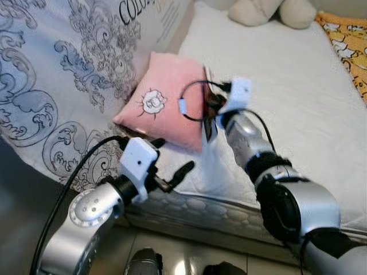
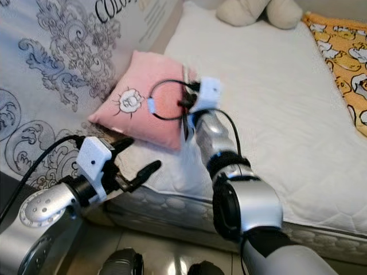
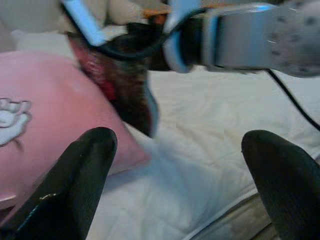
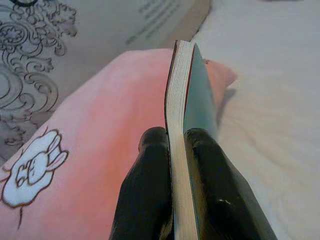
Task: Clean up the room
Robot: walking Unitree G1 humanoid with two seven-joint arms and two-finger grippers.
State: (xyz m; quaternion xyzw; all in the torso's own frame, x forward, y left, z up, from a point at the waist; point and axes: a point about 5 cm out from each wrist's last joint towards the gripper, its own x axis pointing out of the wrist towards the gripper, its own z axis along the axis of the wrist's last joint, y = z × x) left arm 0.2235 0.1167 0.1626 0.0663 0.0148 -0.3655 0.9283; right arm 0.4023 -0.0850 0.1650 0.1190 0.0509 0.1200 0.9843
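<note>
Here right gripper [image 4: 172,150] pinches a book [image 4: 182,100] edge-on over the pink pillow [image 1: 163,97] near the mattress [image 1: 275,86] front edge, likely to lift it away; left gripper [image 1: 172,172] idles open.

You see a book [image 4: 186,130] with matt cream paper page edges and a smooth, slightly glossy teal cover, pinched between the matt black fingers [image 4: 150,200] of the right claw [image 4: 176,150]. At its 9 o'clock lies a soft pink cloth pillow [image 1: 166,97]. The bed [image 1: 298,86] carries white quilted fabric. The arms [image 1: 86,212] are brushed silver metal with white plastic housings.
</note>
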